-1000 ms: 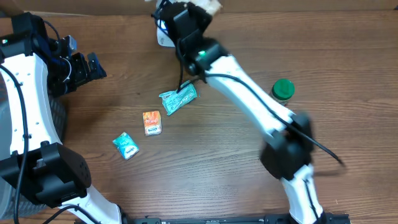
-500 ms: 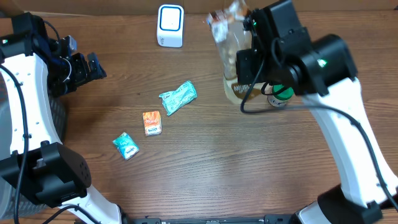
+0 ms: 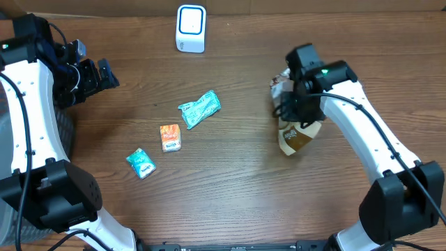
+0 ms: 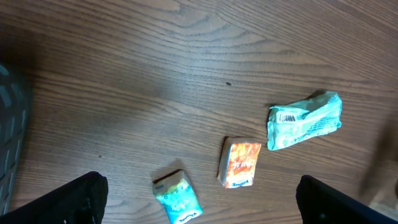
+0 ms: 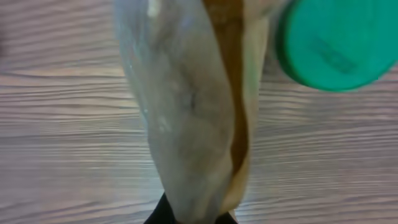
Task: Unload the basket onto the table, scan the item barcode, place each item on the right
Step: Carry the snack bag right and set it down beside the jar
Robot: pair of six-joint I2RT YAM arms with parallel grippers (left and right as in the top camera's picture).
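The clear snack bag (image 3: 293, 132) hangs from the right gripper (image 3: 301, 104), whose fingers are clenched on its top edge, low over the surface (image 3: 230, 181). It looks light, soft and crinkly; gripping the sealed edge seems safest. A green-lidded jar (image 5: 329, 43) is beside it, contents unseen. The left gripper (image 4: 199, 199) is released.

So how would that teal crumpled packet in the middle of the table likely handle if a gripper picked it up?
The teal packet looks wrinkled and flattened, so it is probably floppy and would sag or fold from a pinch at one end. It seems thin, so likely light for its size. Its film looks glossy in the left wrist view, so it may slide on the wood table if pushed.
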